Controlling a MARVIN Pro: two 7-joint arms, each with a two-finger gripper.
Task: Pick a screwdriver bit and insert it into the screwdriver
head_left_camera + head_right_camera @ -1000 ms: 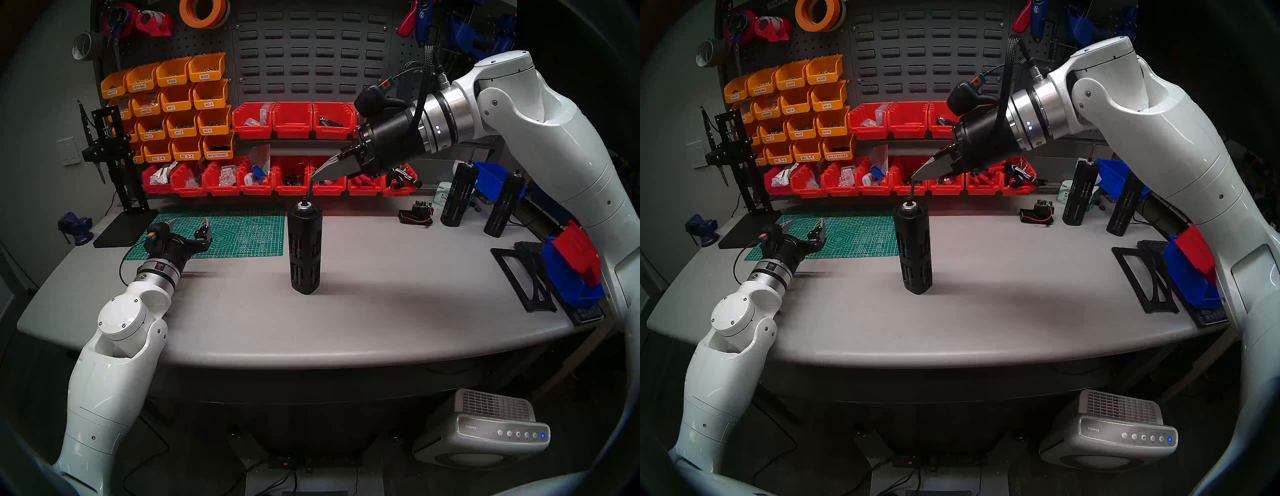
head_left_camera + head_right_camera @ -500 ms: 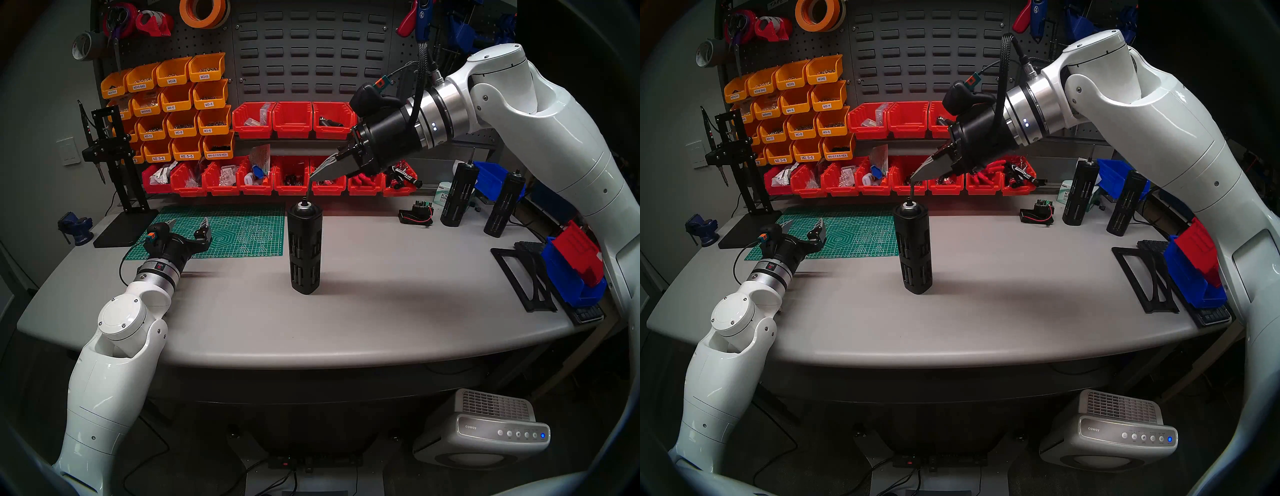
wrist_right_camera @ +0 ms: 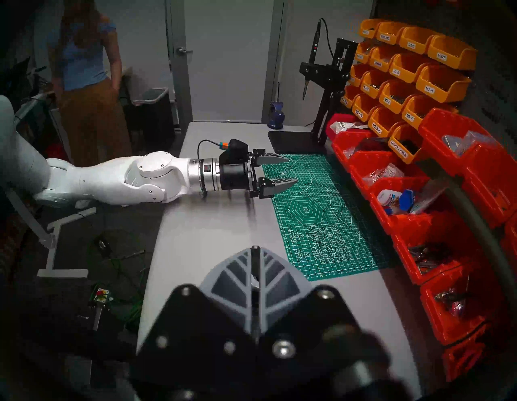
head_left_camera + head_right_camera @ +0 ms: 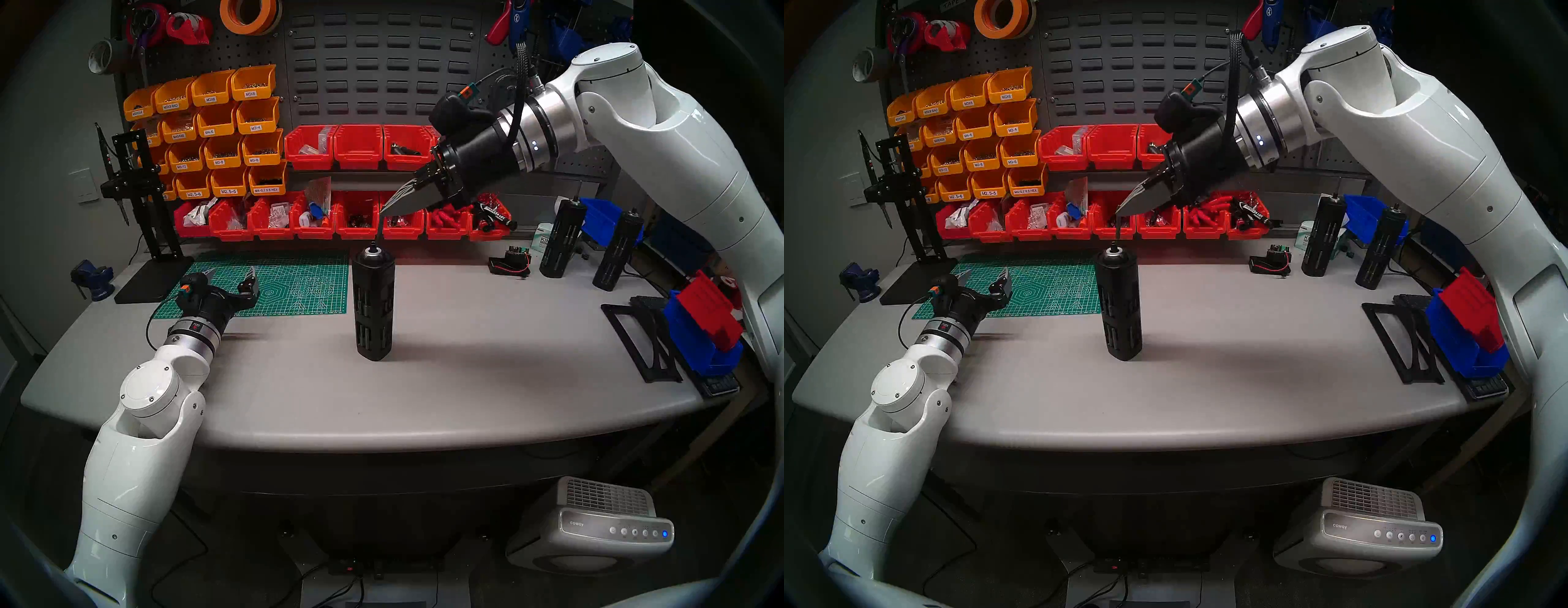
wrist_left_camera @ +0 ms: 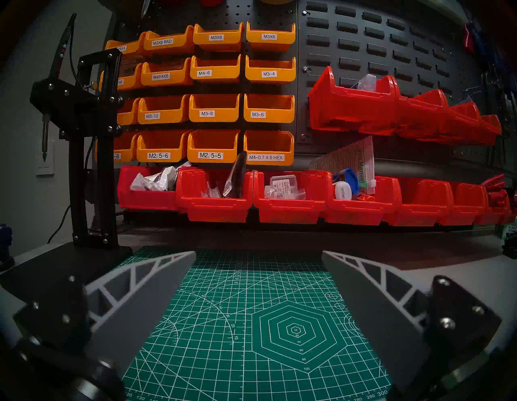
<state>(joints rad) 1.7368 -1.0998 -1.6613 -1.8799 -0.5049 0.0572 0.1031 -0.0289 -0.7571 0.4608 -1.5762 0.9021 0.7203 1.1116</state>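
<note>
Lifted slightly since a second ago, the screwdriver bit [image 4: 1118,229] hangs above the screwdriver [image 4: 1119,303], mid-table, pinched in the right gripper [image 4: 1121,210]. Left gripper [image 4: 231,276] rests spread over the green mat [image 4: 297,280] toward the table's left edge; behind, bins [image 5: 212,147] read "M2.5-5", "M3-8".

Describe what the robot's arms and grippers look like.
Both arms are glossy white shells ending in silver wrist rings and black gripper bodies. Left gripper and right gripper have grey, ribbed, pointed fingers. A braided black cable runs to the right wrist.
</note>
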